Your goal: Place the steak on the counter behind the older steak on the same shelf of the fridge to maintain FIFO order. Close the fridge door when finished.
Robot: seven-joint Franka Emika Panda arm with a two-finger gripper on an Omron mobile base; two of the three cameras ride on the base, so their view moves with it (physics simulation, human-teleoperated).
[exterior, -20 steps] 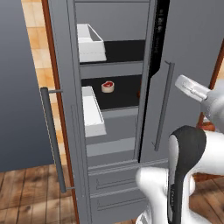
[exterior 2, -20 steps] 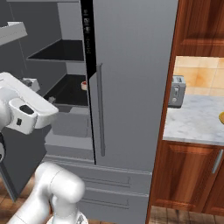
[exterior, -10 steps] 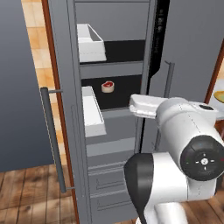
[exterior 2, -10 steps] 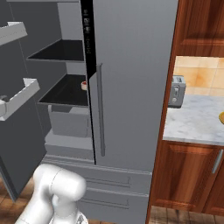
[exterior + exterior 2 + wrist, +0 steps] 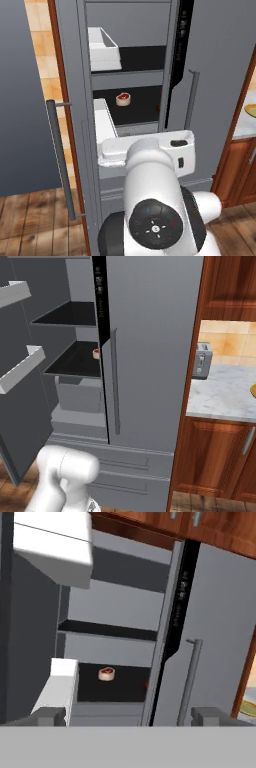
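The steak [image 5: 123,98], a bright red puck with a cream rim, lies on the black shelf [image 5: 142,102] inside the open fridge [image 5: 210,75]; it also shows as the steak [image 5: 96,353] and the steak [image 5: 106,673]. A small dark red bit, perhaps the older steak [image 5: 158,107], peeks out at the shelf's right end behind the closed right door, and again as the red bit [image 5: 146,685]. My gripper [image 5: 131,716] faces the fridge from a distance, open, with nothing between its fingertips [image 5: 50,714]. My white hand [image 5: 145,147] hangs below shelf height in front of the opening. The counter [image 5: 225,393] lies to the right.
The fridge's left door [image 5: 57,155] stands wide open with white bins [image 5: 20,368] on its inside. A white bin [image 5: 102,50] sits at the upper shelf level. A toaster [image 5: 201,360] and a yellow dish [image 5: 252,390] stand on the counter. Grey drawers [image 5: 125,476] lie below.
My arm has swung from the right side to the centre in front of the fridge opening, and the hand has left the right base view. The steak on the shelf has not moved.
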